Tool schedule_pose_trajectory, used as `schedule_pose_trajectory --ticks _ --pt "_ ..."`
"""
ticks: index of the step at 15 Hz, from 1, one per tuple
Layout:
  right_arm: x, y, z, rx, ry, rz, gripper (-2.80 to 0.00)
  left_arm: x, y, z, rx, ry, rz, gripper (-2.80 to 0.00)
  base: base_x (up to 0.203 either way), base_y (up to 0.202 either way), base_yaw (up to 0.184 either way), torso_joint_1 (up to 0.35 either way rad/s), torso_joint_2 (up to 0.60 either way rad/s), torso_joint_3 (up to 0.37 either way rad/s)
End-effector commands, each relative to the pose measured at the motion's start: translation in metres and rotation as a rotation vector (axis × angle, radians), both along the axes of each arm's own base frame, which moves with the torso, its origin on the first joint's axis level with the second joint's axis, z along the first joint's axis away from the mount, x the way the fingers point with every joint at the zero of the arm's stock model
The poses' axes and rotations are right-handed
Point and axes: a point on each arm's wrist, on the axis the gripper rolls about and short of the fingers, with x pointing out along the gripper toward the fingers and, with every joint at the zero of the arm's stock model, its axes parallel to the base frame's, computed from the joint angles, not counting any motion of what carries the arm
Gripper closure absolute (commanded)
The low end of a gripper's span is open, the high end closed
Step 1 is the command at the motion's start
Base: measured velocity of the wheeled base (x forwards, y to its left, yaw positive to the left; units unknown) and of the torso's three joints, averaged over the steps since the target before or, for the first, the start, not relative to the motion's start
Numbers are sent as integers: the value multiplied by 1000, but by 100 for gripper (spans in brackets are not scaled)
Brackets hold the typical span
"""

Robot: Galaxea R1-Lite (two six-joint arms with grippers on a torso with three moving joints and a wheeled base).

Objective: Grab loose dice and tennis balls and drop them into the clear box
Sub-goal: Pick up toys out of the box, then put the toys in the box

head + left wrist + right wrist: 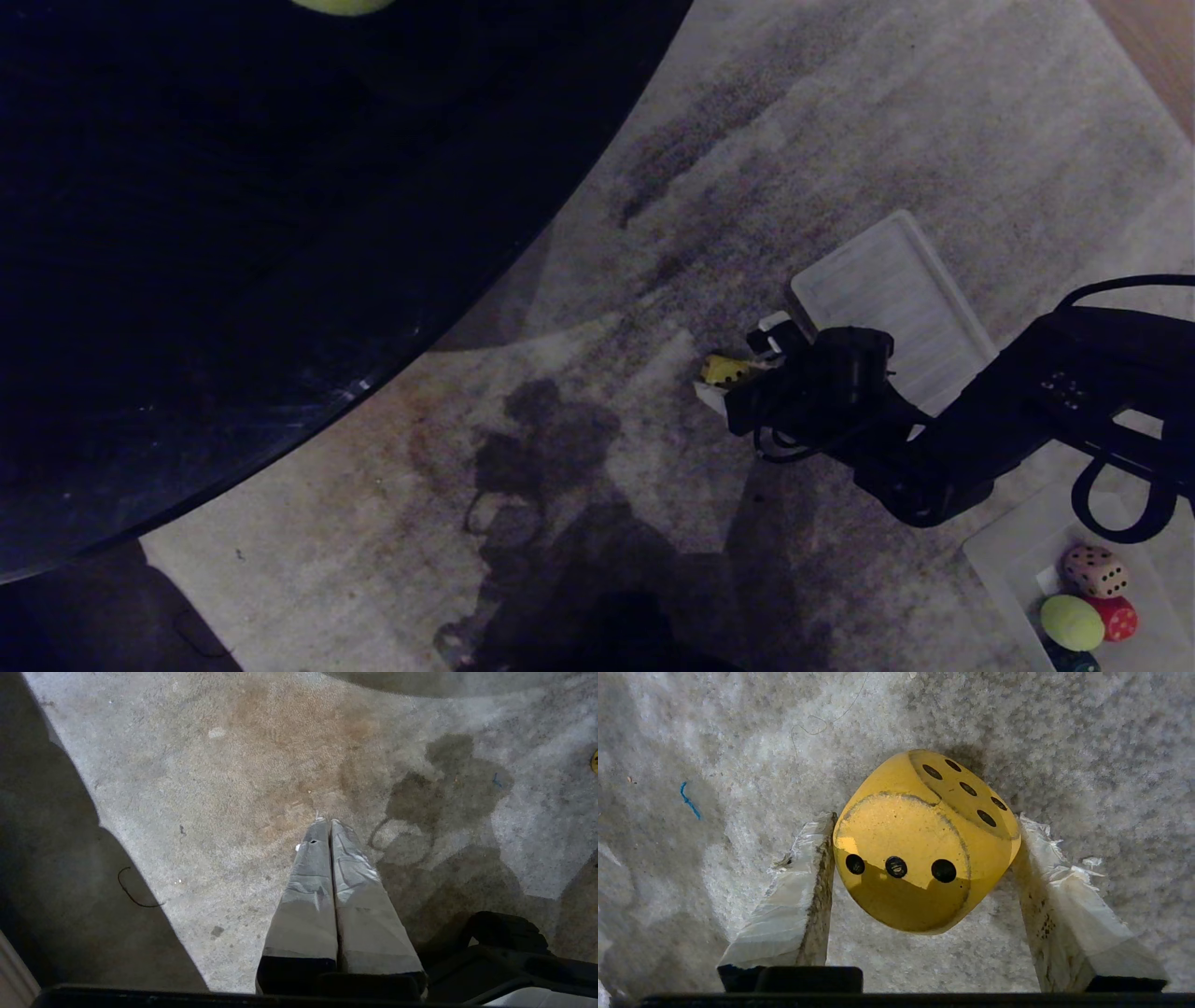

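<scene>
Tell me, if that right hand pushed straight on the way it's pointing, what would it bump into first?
The yellow die already sits between the right hand fingers, apparently touching both. Straight beyond it lies only the grey carpet, so probably the floor.

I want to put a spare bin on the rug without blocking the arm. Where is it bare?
The rug is bare beyond the ribbed lid, and between the dark round tabletop and the yellow die. It is crowded around the right tool, the lid and the clear box.
</scene>
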Motion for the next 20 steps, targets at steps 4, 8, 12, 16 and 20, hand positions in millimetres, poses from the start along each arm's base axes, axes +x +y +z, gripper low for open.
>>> schedule_pose_trajectory --ticks 4,8,12,16,20 --pt "-9 -14 13 -4 5 -23 0 0 0 0 -1 1 1 0 0 0 0 0 0 0" --pt "-44 -49 49 -6 51 -97 0 0 0 0 -1 1 1 0 0 0 0 0 0 0" --pt "-107 -88 72 47 125 -215 0 0 0 0 -1 1 1 0 0 0 0 0 0 0" --pt "-192 -120 88 117 181 -310 0 0 0 0 -1 1 1 0 0 0 0 0 0 0" --pt "-286 -145 85 154 183 -422 0 0 0 0 -1 1 1 0 0 0 0 0 0 0"
